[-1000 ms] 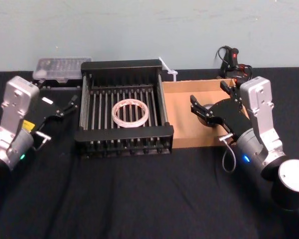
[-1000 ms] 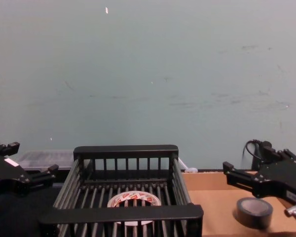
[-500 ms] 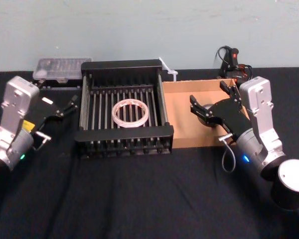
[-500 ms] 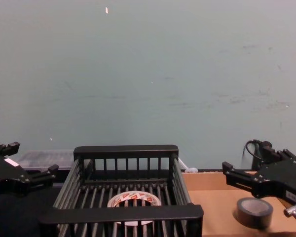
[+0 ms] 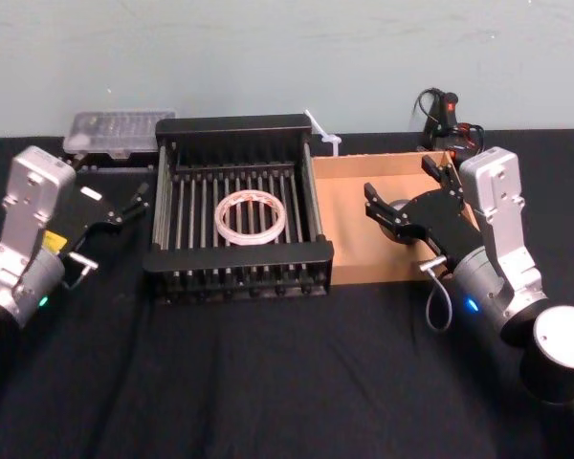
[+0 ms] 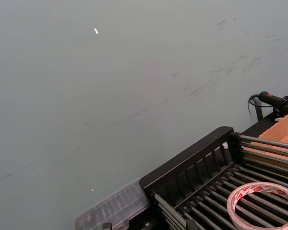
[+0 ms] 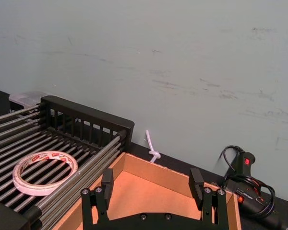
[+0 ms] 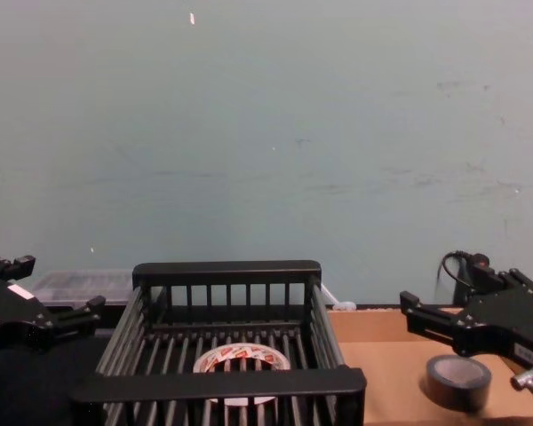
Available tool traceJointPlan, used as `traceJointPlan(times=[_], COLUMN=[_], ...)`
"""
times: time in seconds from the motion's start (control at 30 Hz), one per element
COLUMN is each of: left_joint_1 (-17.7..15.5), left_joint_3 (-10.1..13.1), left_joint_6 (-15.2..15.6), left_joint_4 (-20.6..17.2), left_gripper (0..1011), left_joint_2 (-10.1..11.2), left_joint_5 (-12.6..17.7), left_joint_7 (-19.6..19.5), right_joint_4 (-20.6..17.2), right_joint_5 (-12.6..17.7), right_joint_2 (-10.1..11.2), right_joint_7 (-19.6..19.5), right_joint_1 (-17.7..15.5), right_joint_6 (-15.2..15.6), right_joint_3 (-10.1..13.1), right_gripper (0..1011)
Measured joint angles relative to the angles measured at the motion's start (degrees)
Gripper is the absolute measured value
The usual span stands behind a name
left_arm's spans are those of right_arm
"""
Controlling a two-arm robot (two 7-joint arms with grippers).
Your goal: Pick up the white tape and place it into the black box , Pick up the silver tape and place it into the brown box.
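Both tapes lie in their boxes on the black table [image 5: 268, 382]. The white tape [image 5: 253, 216] rests flat on the bars near the middle of the black box [image 5: 239, 126], its red-printed core facing up. The silver tape [image 8: 458, 382] sits on the floor of the brown box [image 5: 349, 229], toward its right wall, beneath the right gripper [image 5: 408, 204].

That gripper hangs just above the tray with its fingers [image 7: 197, 182] spread wide and nothing between them — the roll lies free below the jaws. The left gripper [image 5: 126, 203] hovers beside the crate's left wall, over the table's left edge strip; its fingers look parted and empty, though only their tips show clearly.

Over the last second almost nothing has moved: the tapes keep their places, the left arm is unchanged, and the right arm has shifted only a touch while its jaws stay open over the tray. By the look of it the silver roll has been let go and both placements are done — what is left is for the right arm to draw clear without brushing the roll or the low cardboard wall.

A clear plastic case [image 5: 117, 129] sits at the table's far left edge, a glue gun [image 7: 247, 189] at its far right.
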Motion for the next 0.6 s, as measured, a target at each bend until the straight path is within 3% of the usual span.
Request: traceJointPlan(times=[0.6], left_joint_1=[0.00], left_joint_3=[0.00], left_joint_6=[0.00], left_joint_4=[0.00], left_gripper=[1001], left_joint_2=[0.00], left_joint_5=[0.00], left_joint_7=[0.00], right_joint_4=[0.00], right_joint_5=[0.02], right_joint_2=[0.00], right_joint_7=[0.00], right_joint_1=[0.00], right_joint_6=[0.04], right_joint_3=[0.00], right_gripper=[1000])
